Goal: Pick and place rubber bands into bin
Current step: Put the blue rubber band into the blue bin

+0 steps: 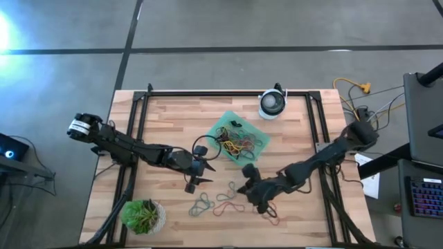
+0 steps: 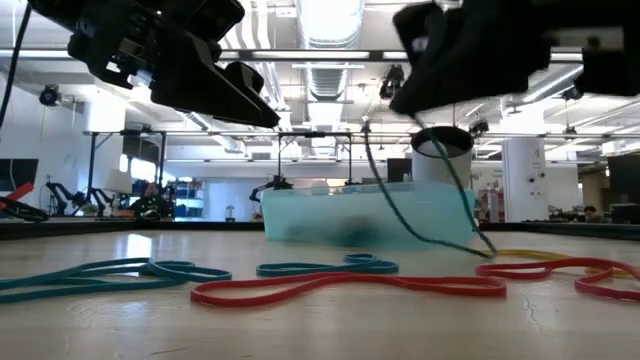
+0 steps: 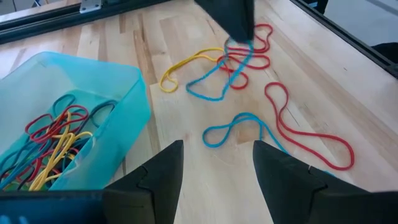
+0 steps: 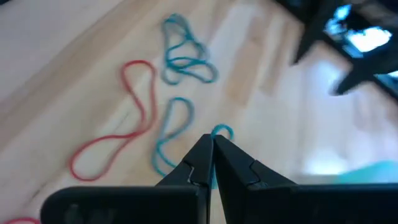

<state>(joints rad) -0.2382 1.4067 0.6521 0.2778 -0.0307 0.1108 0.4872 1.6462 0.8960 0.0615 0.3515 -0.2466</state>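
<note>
The mint-green bin (image 1: 223,124) stands on the table's far middle and holds several red, yellow and blue rubber bands (image 3: 56,134). Loose bands lie on the wood near it: teal ones (image 1: 201,203), a red one (image 1: 230,205), and red ones (image 1: 270,213). My right gripper (image 1: 243,187) is shut on a blue band (image 3: 214,81) above the table, near the bin's near corner. My left gripper (image 1: 205,173) is open and empty to the left of it, its fingers (image 3: 168,171) pointing toward the right gripper (image 3: 236,28). My right gripper pinches the blue band's upper end (image 3: 239,50) between its two fingertips, coming from above and slanting down. The band hangs below the fingers as a long slack loop. Its lower end (image 3: 202,93) reaches the table beside a yellow band (image 3: 180,65).
A round white-and-black device (image 1: 273,104) stands at the far edge. A potted plant (image 1: 143,216) stands at the near left corner. Black frame rails (image 1: 138,117) run along the table's sides. Cables (image 1: 360,90) lie off the right edge.
</note>
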